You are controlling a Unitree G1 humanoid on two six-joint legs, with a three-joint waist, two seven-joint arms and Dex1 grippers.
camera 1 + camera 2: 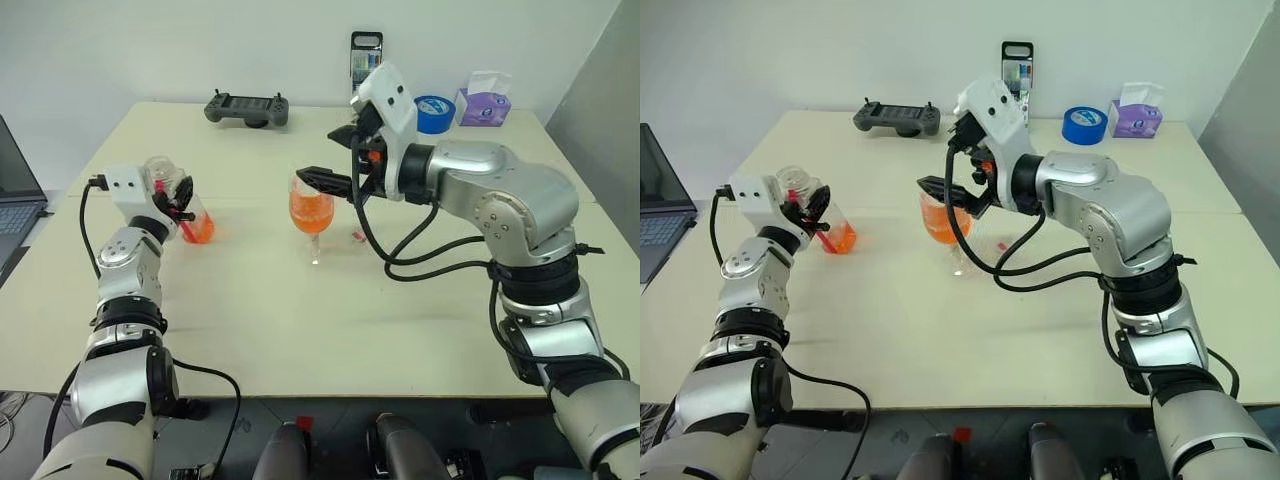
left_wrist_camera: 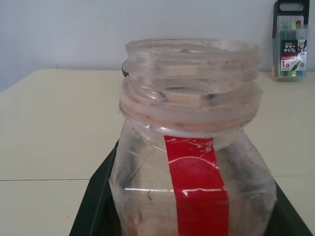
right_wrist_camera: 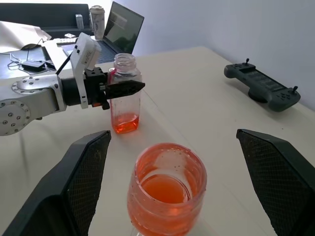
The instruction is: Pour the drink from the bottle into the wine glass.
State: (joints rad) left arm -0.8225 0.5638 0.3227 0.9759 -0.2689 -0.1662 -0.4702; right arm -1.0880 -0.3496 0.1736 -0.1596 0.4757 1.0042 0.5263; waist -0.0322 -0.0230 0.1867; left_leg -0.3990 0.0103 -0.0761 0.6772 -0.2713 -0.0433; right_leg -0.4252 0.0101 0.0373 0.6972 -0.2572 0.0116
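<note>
Bottle (image 3: 124,93) sits clamped in your left end effector (image 1: 178,205), nearly upright, a little drink (image 3: 124,123) left. Wine glass (image 1: 312,213) on the worktop (image 1: 300,320) looks mostly filled, below and beyond your right end effector's (image 3: 172,172) wide fingers; pouring seems nearly done.

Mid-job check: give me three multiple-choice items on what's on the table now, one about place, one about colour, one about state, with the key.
1. The wine glass stands:
A. below and beyond the right claw's open fingers
B. beside the laptop
C. on the tape roll

2. The drink is:
A. green
B. orange
C. clear

3. The bottle is:
A. lying on the table
B. capped and full
C. upright in the shut left claw, a little drink left at its bottom

Key: A, black fingers are above and short of the bowl without touching; B, orange fills the bowl; C, open neck, orange only at the base.
</note>
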